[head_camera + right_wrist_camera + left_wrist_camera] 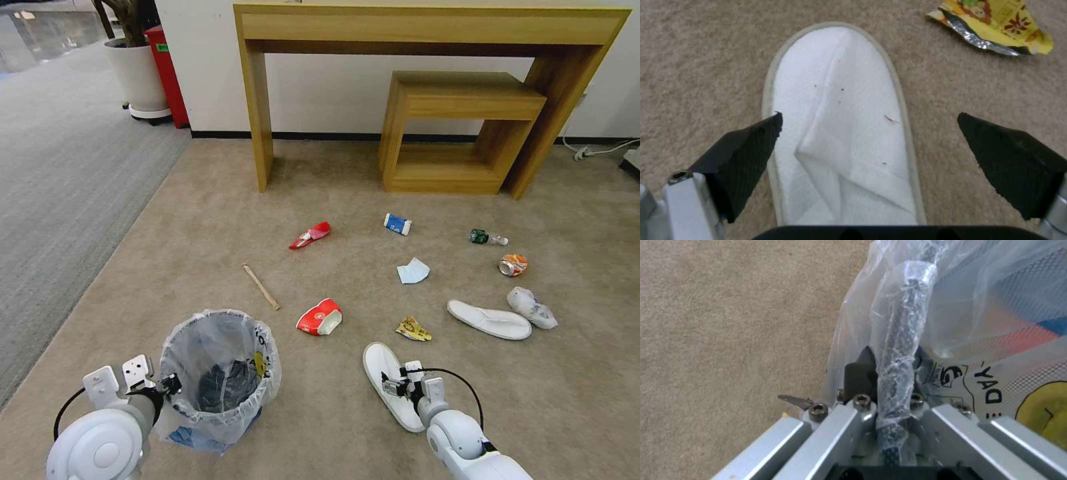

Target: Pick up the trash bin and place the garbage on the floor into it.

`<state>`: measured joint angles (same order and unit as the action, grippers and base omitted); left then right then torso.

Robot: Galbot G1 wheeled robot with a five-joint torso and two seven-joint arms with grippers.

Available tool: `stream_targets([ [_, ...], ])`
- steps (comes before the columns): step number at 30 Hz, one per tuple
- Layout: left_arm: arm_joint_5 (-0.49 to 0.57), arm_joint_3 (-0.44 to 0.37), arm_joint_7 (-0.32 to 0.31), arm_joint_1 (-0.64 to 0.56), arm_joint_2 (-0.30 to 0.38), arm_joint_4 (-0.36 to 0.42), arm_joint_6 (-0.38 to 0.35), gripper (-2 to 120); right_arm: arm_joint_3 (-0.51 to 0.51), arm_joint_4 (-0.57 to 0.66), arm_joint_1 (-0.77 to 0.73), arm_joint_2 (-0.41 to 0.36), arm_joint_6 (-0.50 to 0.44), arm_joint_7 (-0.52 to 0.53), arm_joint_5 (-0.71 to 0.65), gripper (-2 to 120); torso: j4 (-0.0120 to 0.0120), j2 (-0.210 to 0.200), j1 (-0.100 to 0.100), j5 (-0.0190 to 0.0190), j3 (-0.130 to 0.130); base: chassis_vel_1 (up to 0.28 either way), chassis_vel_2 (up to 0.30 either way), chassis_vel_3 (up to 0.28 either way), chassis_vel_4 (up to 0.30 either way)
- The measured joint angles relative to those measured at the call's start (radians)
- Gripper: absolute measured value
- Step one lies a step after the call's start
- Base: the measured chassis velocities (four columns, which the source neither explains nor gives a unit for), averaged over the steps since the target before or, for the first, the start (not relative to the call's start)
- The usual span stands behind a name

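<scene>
Directly below the wide-open right tool (869, 120), the near slipper (840, 126) lies lengthwise between its pads; the left tool (889, 373) clamps the trash bin (220, 373) rim.

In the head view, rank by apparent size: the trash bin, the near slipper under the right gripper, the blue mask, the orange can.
1. trash bin
2. near slipper
3. blue mask
4. orange can
Bin and slipper lie nearest the camera, so their lead is exaggerated. Mask over can is close but visible.
</scene>
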<state>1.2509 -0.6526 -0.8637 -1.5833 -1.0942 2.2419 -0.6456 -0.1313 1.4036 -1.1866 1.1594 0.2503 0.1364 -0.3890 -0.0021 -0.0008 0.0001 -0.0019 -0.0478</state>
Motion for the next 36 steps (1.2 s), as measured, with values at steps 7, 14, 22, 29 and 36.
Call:
stream_targets([
  [7,0.001,0.004,0.001,0.006,0.0,-0.011,0.001,0,0.003,-0.022,0.012,0.012,-0.007,-0.001,0.006,100,0.0,0.0,0.0,-0.0001,0.0,0.0,0.0,0.0,0.0],
  [14,0.004,0.011,0.002,0.016,0.003,-0.019,0.002,0,0.002,-0.037,0.013,0.019,-0.012,-0.003,0.013,100,0.0,0.0,0.0,-0.0001,0.0,0.0,0.0,0.0,0.0],
  [22,0.005,0.018,0.002,0.023,0.003,-0.025,0.002,0,-0.005,-0.049,0.005,0.023,-0.019,-0.005,0.025,100,0.0,0.0,0.0,-0.0001,0.0,0.0,0.0,0.0,0.0],
  [29,0.006,0.018,0.002,0.023,0.003,-0.024,0.002,0,-0.008,-0.058,0.0,0.029,-0.03,-0.006,0.035,99,0.0,0.0,0.0,0.0,0.0,0.0,0.0,0.0,0.0],
  [36,0.006,0.014,0.002,0.017,0.002,-0.019,0.002,0,-0.009,-0.07,0.003,0.036,-0.033,-0.008,0.042,99,0.0,0.0,0.0,-0.0001,0.0,0.0,0.0,0.0,0.0],
])
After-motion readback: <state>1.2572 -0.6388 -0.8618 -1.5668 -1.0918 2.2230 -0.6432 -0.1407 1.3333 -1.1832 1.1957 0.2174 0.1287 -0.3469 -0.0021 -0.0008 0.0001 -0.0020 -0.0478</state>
